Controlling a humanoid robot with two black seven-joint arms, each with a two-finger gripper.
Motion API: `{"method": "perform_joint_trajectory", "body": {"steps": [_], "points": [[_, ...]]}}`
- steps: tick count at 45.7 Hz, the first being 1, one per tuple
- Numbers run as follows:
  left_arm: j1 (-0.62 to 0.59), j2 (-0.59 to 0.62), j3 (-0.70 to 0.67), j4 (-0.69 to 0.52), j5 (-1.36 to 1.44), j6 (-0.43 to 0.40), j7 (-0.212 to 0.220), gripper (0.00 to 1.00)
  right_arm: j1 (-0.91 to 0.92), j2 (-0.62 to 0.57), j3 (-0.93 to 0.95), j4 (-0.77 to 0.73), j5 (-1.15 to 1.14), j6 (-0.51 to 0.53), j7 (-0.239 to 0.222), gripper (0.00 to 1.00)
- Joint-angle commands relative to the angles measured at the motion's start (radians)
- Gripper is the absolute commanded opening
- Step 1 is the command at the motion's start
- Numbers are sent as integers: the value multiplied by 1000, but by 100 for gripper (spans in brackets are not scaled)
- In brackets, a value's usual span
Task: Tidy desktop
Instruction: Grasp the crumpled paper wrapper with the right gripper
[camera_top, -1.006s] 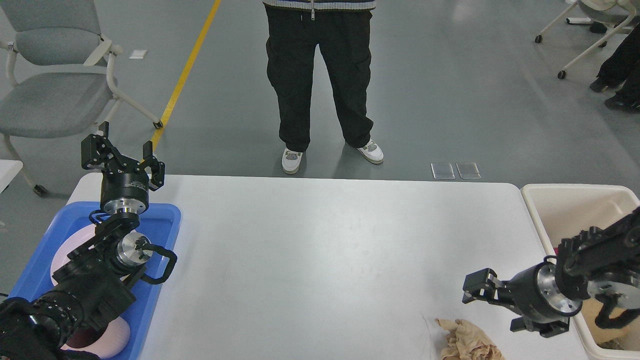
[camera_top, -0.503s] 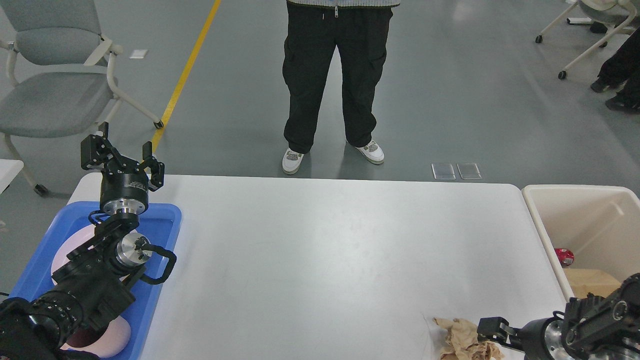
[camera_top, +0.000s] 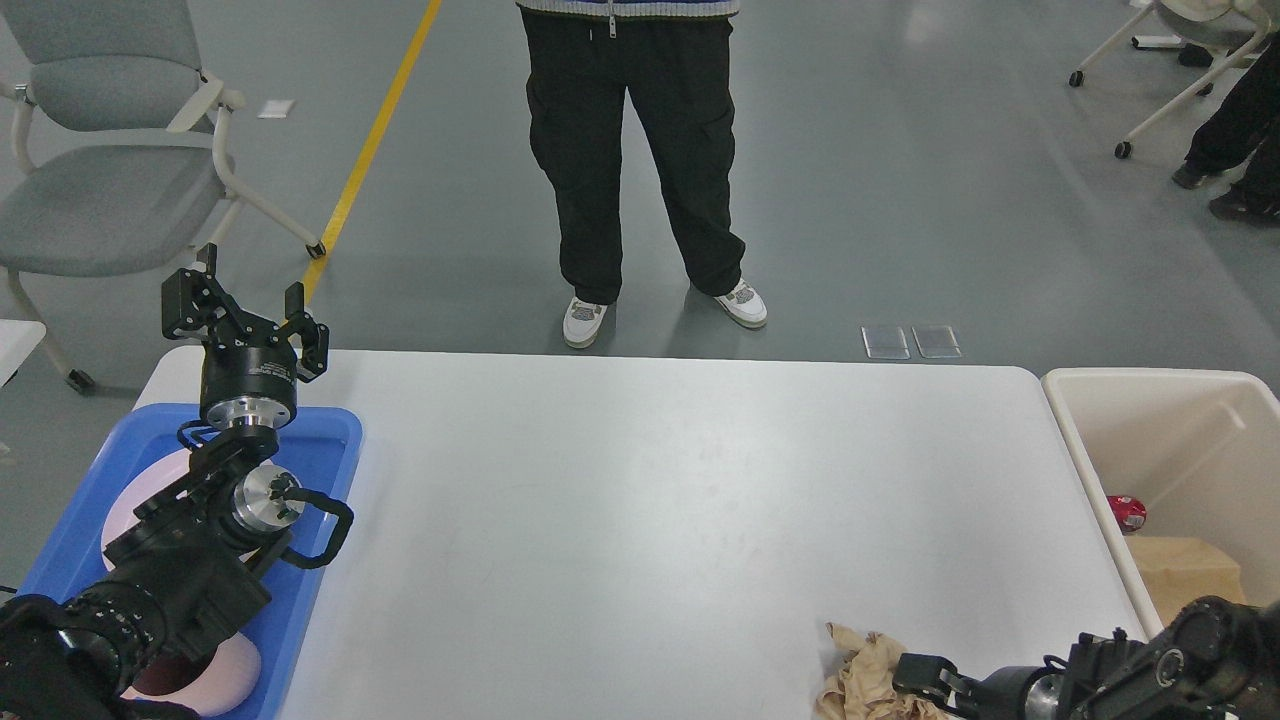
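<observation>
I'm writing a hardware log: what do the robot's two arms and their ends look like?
Both arms are black, jointed segments with silver metal flanges. The left hand has two blocky black fingers on a cylindrical black wrist, with a looping black cable below. The right hand looks similarly black, partly cut off.

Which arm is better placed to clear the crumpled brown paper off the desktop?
Right. Its gripper is beside the crumpled brown paper on the desktop, near the cream bin; the left gripper is raised above the blue tray.

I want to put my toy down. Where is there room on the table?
The middle of the table is bare, from the blue tray on the left to the cream bin on the right. It is crowded at the near right edge, where the right gripper meets a crumpled cloth.
</observation>
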Motion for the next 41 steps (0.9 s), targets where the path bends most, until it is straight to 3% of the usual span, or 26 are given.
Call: {"method": "perform_joint_trajectory", "body": {"steps": [1,8,41], "points": [[0,0,0,0,0,0,0,96,-5,18,4,-5,3,-46,6,100],[0,0,0,0,0,0,0,96,13,18,8,-8,3,-52,29,100],[1,0,0,0,0,0,0,96,47,-15,143,-1,104,-29,26,100]]}}
